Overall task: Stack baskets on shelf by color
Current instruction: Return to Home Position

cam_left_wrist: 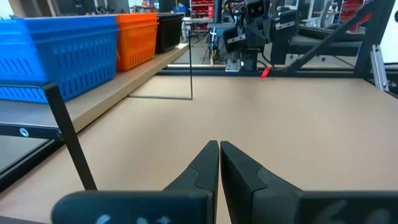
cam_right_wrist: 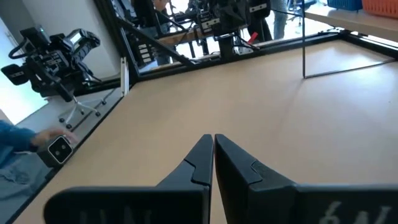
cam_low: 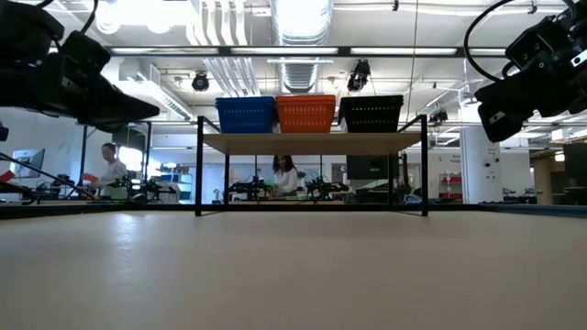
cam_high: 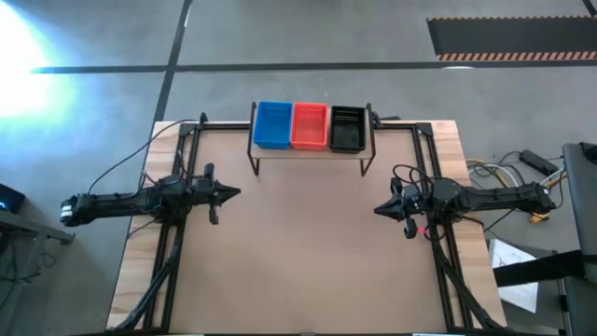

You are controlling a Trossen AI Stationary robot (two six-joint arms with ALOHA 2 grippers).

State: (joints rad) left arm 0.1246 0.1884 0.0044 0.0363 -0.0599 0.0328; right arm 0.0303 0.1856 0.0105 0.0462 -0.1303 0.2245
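On the small shelf (cam_high: 311, 154) at the table's far side stand a blue basket (cam_high: 273, 124), an orange basket (cam_high: 310, 126) and a black basket (cam_high: 347, 129), side by side in a row, bottoms on its wooden top. Whether each is one basket or a stack does not show. The low view shows the same blue basket (cam_low: 246, 114), orange basket (cam_low: 305, 113) and black basket (cam_low: 371, 113) on the shelf (cam_low: 312, 143). My left gripper (cam_high: 237, 193) is shut over the table's left part. My right gripper (cam_high: 377, 210) is shut over the right part. Both point toward the table's middle and hold nothing.
The tabletop (cam_high: 308, 252) between the two grippers and toward the near edge is bare wood. Black frame rails (cam_high: 168, 252) run along both sides. Cables (cam_high: 522, 173) lie off the right edge. People work at benches in the room behind the table (cam_low: 284, 174).
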